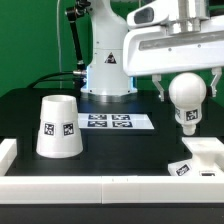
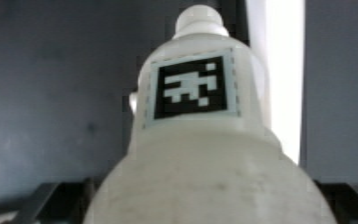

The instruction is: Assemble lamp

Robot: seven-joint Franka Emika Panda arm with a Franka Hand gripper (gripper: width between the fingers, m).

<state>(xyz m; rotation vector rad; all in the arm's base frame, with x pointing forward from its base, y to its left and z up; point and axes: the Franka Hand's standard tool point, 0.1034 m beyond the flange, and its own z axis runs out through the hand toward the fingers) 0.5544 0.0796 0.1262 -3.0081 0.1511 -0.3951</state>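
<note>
My gripper (image 1: 187, 88) is shut on the round white bulb (image 1: 186, 98), with a dark finger on each side of its ball. The bulb hangs neck down, its tagged neck just above the square lamp base (image 1: 208, 158) at the exterior view's right front. In the wrist view the bulb (image 2: 202, 150) fills the frame, a black-and-white tag on its neck, and dark fingers (image 2: 51, 205) press at both sides. The tapered white shade (image 1: 58, 128) stands wide end down at the exterior view's left, apart from the gripper.
The marker board (image 1: 112, 122) lies flat on the black table between the shade and the arm's pedestal (image 1: 107, 75). A low white wall (image 1: 80, 185) runs along the front and turns up the left edge.
</note>
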